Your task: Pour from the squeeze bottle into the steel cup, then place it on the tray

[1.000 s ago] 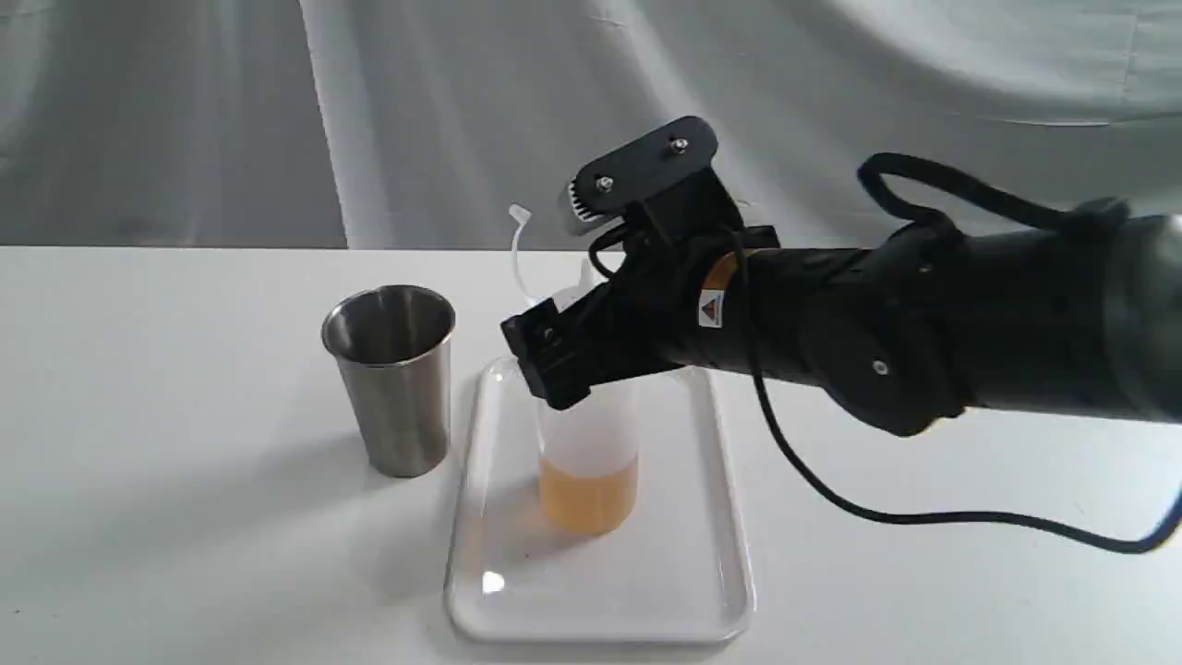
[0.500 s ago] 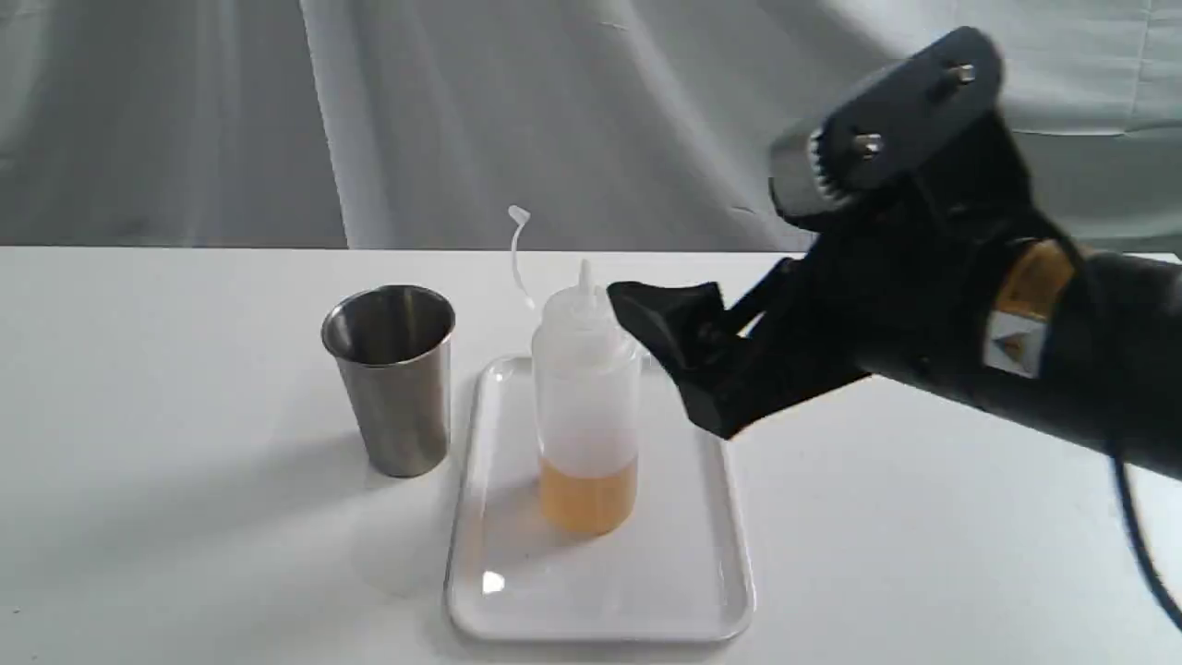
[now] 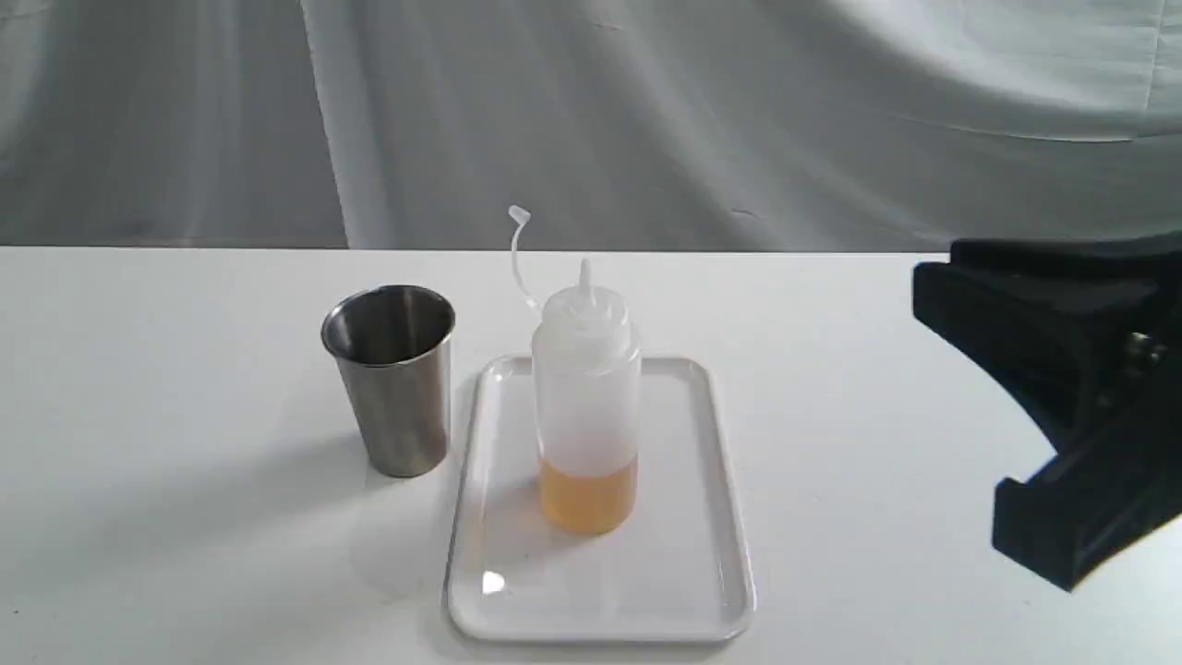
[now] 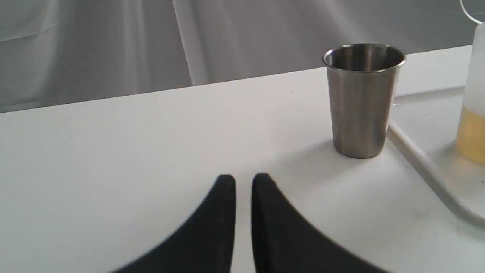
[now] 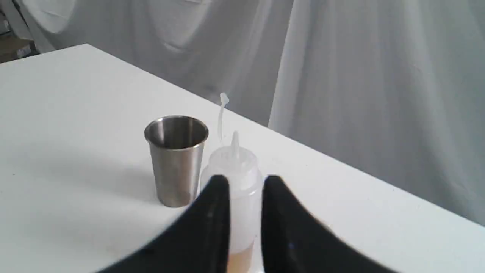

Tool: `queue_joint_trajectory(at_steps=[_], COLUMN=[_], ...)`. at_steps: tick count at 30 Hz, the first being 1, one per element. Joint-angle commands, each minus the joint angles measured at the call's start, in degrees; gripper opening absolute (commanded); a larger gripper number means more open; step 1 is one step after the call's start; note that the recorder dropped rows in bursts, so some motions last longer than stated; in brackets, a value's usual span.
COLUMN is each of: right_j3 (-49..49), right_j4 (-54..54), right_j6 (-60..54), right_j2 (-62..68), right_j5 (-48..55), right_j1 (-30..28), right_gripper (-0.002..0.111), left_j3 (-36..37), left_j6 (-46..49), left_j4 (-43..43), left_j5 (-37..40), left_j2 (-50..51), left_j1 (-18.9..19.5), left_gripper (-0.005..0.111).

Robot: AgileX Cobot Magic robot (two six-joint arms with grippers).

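The squeeze bottle (image 3: 586, 406) stands upright on the white tray (image 3: 674, 563), with amber liquid in its bottom part and its cap strap curling up behind the nozzle. Nothing touches it. The steel cup (image 3: 392, 379) stands just left of the tray on the table. My right gripper (image 3: 960, 406) is nearly closed at the far right edge, well clear of the tray. In the right wrist view, the bottle (image 5: 235, 163) and cup (image 5: 176, 159) show beyond that gripper (image 5: 245, 182). My left gripper (image 4: 243, 180) is open just a crack and empty, low over the table short of the cup (image 4: 362, 102).
The white table (image 3: 185, 517) carries only the cup and the tray. A grey cloth backdrop (image 3: 646, 120) hangs behind the table's far edge. The tray rim (image 4: 420, 159) and the bottle's side (image 4: 473, 113) show past the cup in the left wrist view.
My right gripper moved away from the bottle and pulled back to the right, out to the frame edge. The bottle stays upright on the tray. The cup has not moved.
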Motion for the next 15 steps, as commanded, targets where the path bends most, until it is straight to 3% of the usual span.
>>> queue_joint_trajectory(at_steps=[1,15], right_j3=[0.5,0.5], right_j4=[1.3,1.3], right_j6=[0.0,0.0], right_j2=[-1.8,-1.8], right_j5=[5.4,7.3], right_j1=[-0.4,-0.4], right_gripper=[0.000,0.000], left_j3=[0.3,0.3], left_j6=[-0.1,-0.1], left_j4=[0.0,0.0], left_j5=[-0.4,-0.4], left_j2=[-0.3,-0.3], left_j1=[-0.2,-0.2], left_gripper=[0.008,0.008])
